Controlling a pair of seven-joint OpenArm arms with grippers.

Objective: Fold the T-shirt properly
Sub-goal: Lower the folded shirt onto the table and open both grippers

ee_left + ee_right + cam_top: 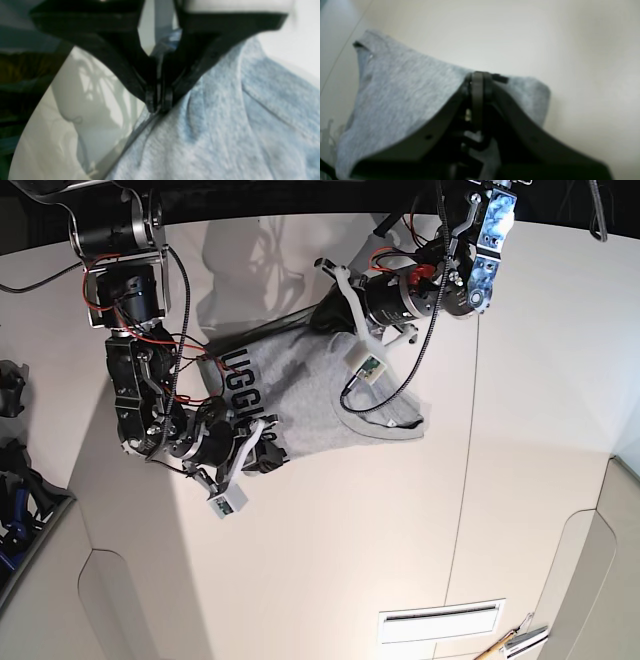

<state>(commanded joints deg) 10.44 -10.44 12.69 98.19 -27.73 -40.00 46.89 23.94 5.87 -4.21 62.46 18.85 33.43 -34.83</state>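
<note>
T-shirt (300,390) between both closed fingers (160,100)

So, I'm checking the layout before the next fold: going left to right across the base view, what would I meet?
Right arm → black lettering → left arm → white slotted panel → pencils

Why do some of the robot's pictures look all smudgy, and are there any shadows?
Left wrist view: the grey T-shirt looks soft and smudgy, with dark, twisty shadows on the pale surface beside it. Right wrist view: the dark jaws look blurry, especially low down. Base view: much crisper, even the shirt's black letters.
</note>
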